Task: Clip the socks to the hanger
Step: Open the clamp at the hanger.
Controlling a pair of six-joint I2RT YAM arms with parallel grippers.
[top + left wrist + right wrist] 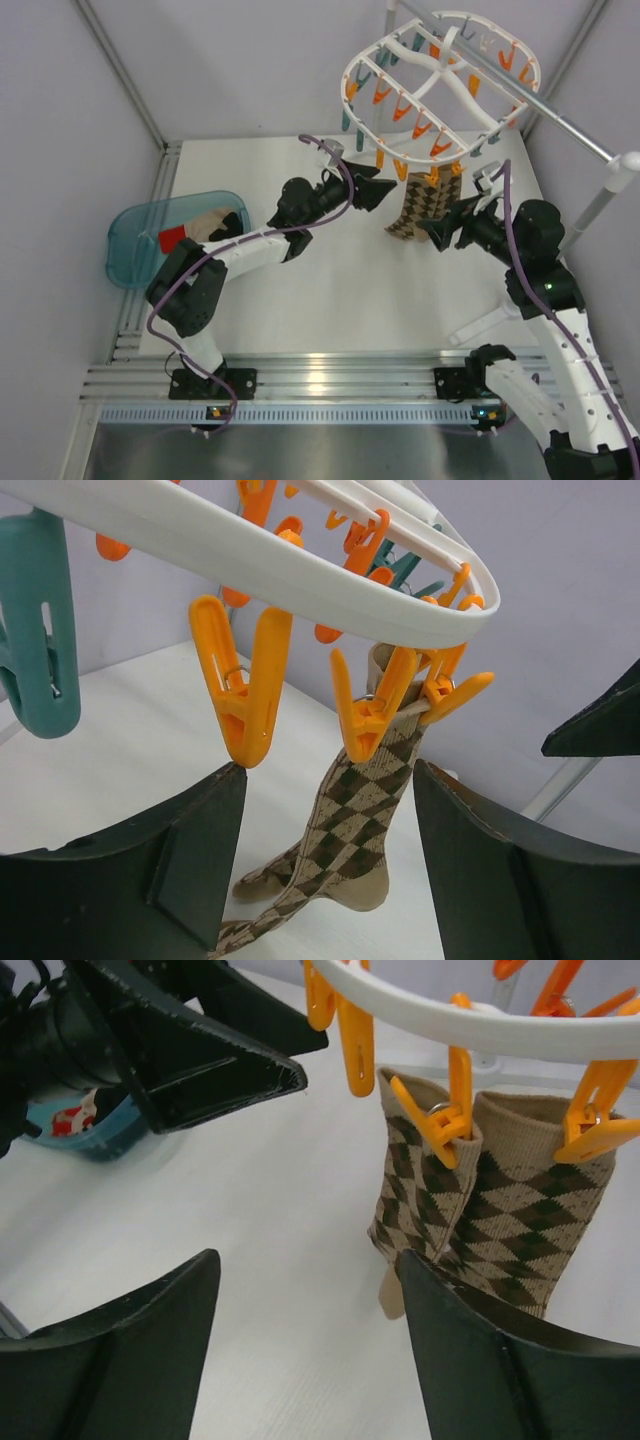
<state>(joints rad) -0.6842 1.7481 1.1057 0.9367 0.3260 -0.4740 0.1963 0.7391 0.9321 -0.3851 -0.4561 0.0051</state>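
Observation:
Red, cream and black items lie in a teal bin at the table's left; a red scrap of them (68,1118) shows in the right wrist view. The hanger (368,62), a white oval ring with orange and teal pegs, hangs tilted over the far right. My left gripper (385,190) is open and empty just below the hanger's rim (300,580), one finger tip touching an orange peg (245,695). My right gripper (445,222) is open and empty beside it, facing the left one.
Two brown-and-cream argyle socks (425,205) hang from orange pegs on the hanger's near rim, their toes in the air above the table (340,290), between the two grippers. The teal bin (140,240) sits at the left edge. A grey metal rail (545,100) carries the hanger.

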